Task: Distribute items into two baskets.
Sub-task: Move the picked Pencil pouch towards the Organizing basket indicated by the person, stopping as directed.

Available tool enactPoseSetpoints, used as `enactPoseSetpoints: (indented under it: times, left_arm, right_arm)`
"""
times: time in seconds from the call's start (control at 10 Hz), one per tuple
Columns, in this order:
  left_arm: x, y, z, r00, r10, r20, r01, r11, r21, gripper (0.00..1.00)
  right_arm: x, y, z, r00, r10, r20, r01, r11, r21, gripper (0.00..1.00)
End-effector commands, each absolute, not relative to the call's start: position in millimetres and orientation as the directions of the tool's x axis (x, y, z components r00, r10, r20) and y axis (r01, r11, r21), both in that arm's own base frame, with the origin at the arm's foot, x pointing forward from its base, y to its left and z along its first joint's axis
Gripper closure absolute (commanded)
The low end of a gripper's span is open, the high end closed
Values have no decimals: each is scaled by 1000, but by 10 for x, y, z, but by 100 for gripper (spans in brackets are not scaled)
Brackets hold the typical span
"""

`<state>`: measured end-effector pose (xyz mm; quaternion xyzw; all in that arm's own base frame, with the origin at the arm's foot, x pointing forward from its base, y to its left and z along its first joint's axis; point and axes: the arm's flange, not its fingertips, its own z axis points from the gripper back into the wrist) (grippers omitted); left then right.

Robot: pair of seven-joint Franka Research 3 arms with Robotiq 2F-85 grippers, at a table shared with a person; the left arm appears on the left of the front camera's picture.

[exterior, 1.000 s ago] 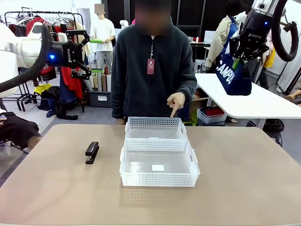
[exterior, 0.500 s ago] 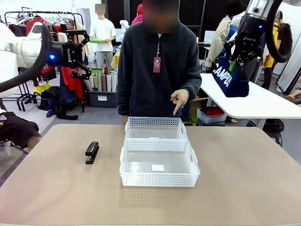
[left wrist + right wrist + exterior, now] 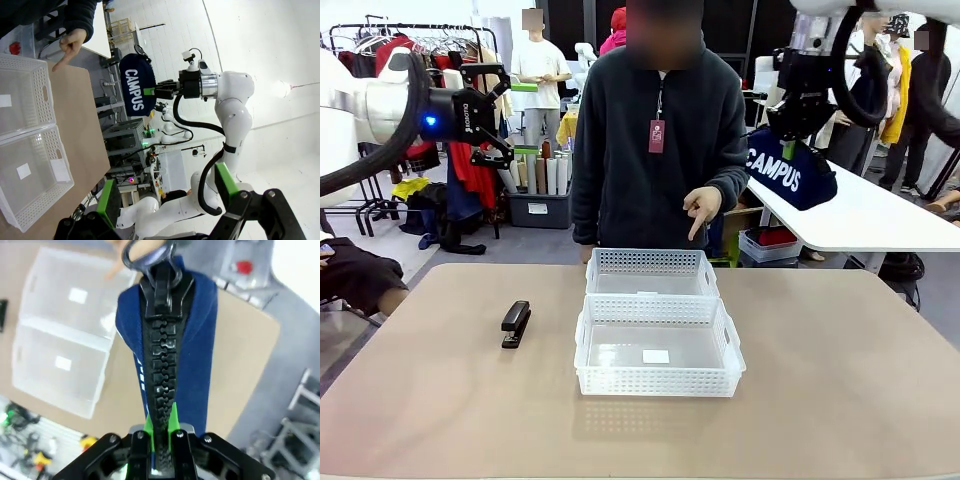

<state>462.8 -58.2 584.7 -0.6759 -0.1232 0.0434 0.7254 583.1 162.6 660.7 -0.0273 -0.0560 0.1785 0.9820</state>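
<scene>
High above the table's right side, my right gripper is shut on the top of the navy "CAMPUS" pouch, which hangs free. The right wrist view looks down the pouch's zip held between that gripper's green pads. Two white lattice baskets touch at mid-table, one far and one near with a white label inside. A black stapler lies on the table to their left. My left gripper stays open and high at the far left. From its wrist view the hanging pouch shows.
A person stands at the far edge, one hand pointing down at the far basket. The tan tabletop is bare around the baskets. A white table, clothes racks and other people are behind.
My right arm has carried the pouch leftward, toward the person and the baskets. The left arm, baskets and stapler have not moved; the person's hand still points.
</scene>
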Motion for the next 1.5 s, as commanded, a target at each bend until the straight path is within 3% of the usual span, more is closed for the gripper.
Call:
enactPoseSetpoints:
  times: [0.0, 0.3, 1.1, 1.4]
  left_arm:
    - [4623, -578, 5867, 967, 228, 117, 102, 77, -992, 0]
    - [4623, -578, 5867, 967, 228, 117, 102, 77, -992, 0]
    - [4623, -578, 5867, 967, 228, 117, 102, 77, -992, 0]
    - [4623, -578, 5867, 967, 228, 117, 102, 77, -992, 0]
  right_arm:
    - [5990, 1778, 6717, 841, 534, 87, -519, 842, -146, 100]
    - [5917, 2054, 6660, 731, 678, 78, -655, 729, -200, 100]
    - [5909, 2040, 6518, 760, 648, 57, -634, 757, -158, 100]
    - [6235, 2468, 6218, 571, 821, -14, -819, 569, -68, 100]
